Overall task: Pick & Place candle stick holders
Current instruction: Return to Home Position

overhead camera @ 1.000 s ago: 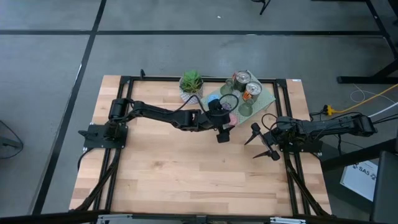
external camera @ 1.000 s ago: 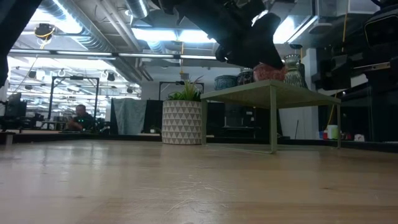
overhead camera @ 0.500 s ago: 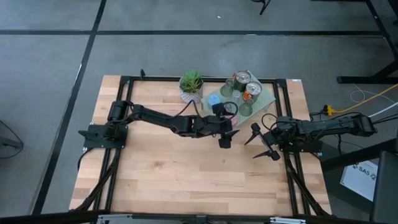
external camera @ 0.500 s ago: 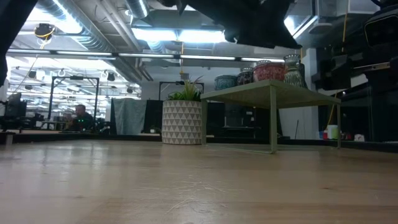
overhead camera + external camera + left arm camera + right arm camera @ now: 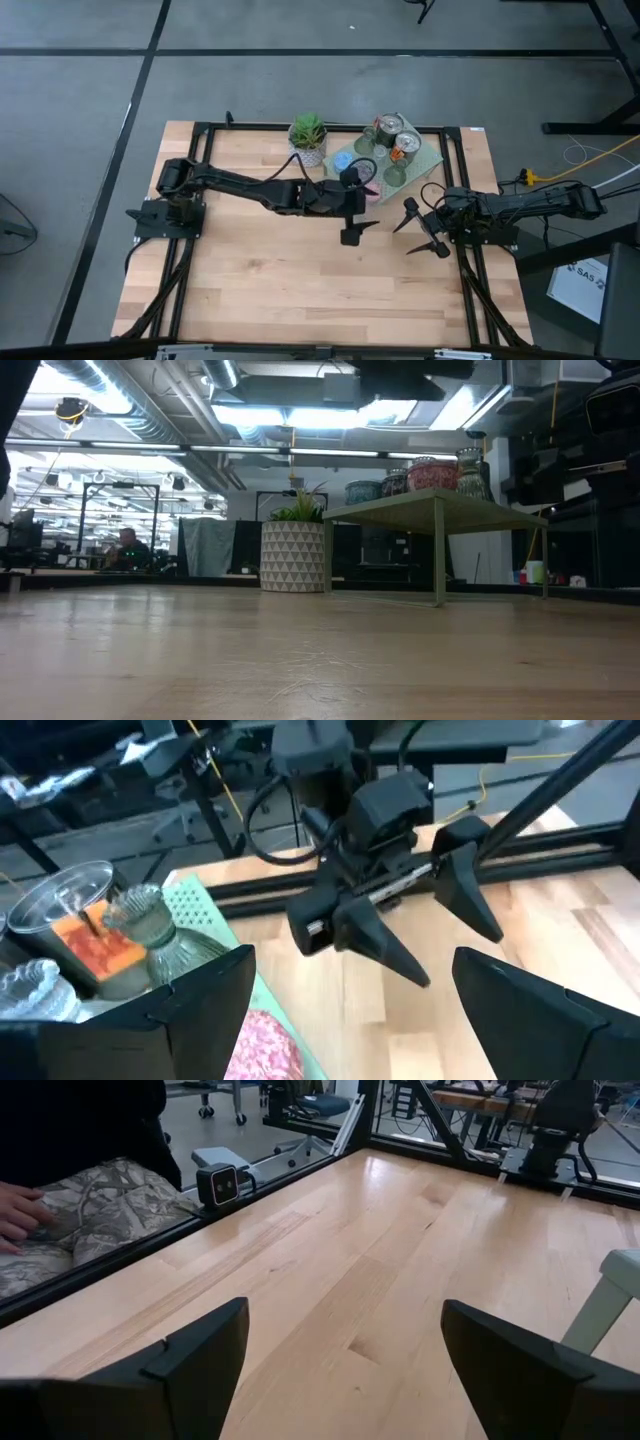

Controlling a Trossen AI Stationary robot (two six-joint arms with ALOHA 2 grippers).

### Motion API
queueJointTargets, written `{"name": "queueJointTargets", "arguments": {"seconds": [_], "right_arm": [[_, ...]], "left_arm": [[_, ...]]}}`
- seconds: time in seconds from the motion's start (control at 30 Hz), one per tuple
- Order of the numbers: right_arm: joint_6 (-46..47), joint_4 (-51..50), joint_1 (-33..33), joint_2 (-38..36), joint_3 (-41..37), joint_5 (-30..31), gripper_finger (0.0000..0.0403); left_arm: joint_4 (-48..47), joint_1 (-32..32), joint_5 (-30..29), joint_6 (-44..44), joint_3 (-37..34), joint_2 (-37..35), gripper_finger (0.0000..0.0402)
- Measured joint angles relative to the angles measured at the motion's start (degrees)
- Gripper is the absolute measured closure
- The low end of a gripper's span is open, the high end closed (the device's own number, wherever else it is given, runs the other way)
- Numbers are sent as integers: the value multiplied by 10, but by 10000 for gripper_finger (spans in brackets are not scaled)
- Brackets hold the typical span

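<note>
While the right arm lies low at the table's right edge, the right gripper [image 5: 420,231] sits with fingers spread and nothing between them. The left gripper [image 5: 354,233] hangs over the middle of the wooden table [image 5: 260,290], likewise released (its wrist view shows both dark fingers wide apart, empty), just in front of the pale green perforated shelf [image 5: 440,508]. On that shelf the candle stick holders [image 5: 430,473] stand clustered: a pink one [image 5: 270,1042] at the near edge, a ribbed olive glass one [image 5: 165,938] farther back, next to a can with an orange label. Beside the shelf, a potted plant [image 5: 308,131] stands near the table's far edge.
</note>
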Motion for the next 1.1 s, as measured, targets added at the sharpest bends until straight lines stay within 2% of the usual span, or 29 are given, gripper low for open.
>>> {"name": "queueJointTargets", "arguments": {"seconds": [0.3, 0.43, 0.53, 0.7, 0.93, 1.1], "right_arm": [[0, 0, 0, 0, 0, 0, 70], [0, 0, 0, 0, 0, -1, 70], [0, 0, 0, 0, 0, -2, 70], [0, 0, 0, 0, 0, -2, 70], [0, 0, 0, 0, 0, -2, 70], [0, 0, 0, 0, 0, -2, 70]], "left_arm": [[-130, -29, -1, -20, -1, -38, 66], [-146, -30, 47, -4, -4, -66, 66], [-147, -30, 67, -1, -44, -99, 66], [-43, -38, 19, -27, -194, -185, 66], [159, -69, 0, -44, -460, -383, 66], [189, -92, 0, -60, -592, -538, 66]]}}
